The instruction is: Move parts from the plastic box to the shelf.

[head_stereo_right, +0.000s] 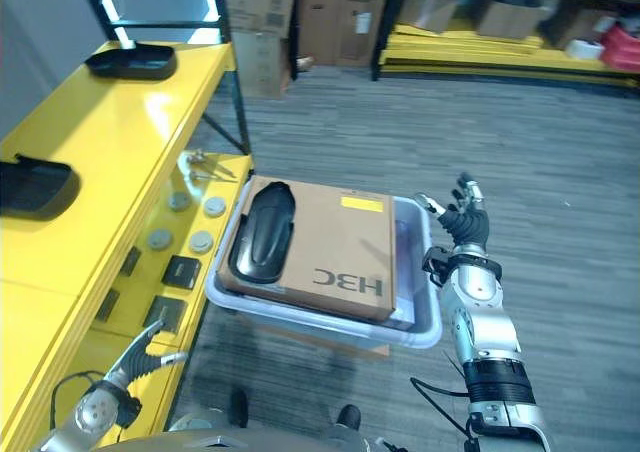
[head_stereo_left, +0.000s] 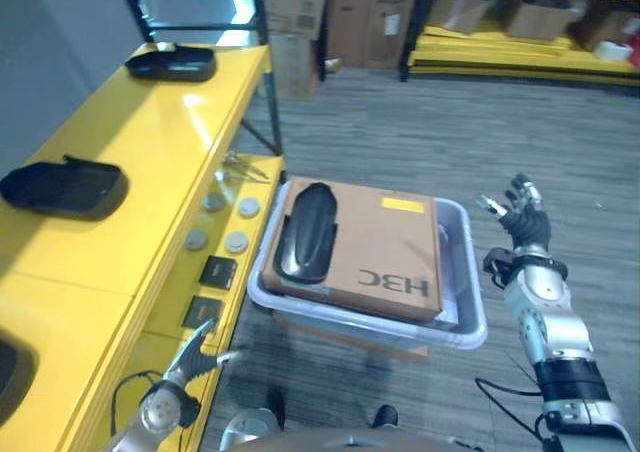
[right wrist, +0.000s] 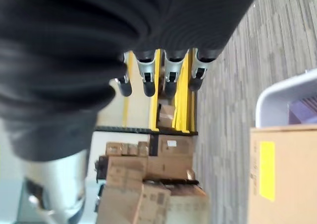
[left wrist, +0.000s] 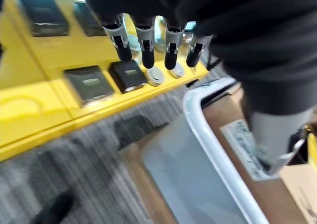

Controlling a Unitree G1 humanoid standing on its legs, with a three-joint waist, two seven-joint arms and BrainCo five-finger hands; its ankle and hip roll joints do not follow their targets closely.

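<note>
Left eye view: three black parts (head_stereo_left: 62,187) lie on the yellow shelf (head_stereo_left: 140,162), left of the plastic box (head_stereo_left: 465,317). Below them hangs the left hand (head_stereo_left: 190,357), fingers straight. Another part (head_stereo_left: 306,232) rests on a cardboard box (head_stereo_left: 385,257), apparently filling the plastic box. Right of it, the right hand (head_stereo_left: 518,215) hovers, splayed, empty.

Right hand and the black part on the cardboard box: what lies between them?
In the left eye view, bare cardboard box top and the plastic box rim separate the right hand from the black part.

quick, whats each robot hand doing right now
Left robot hand: open, holding nothing, near the yellow shelf.
Right robot hand: open, holding nothing, beside the plastic box.
</note>
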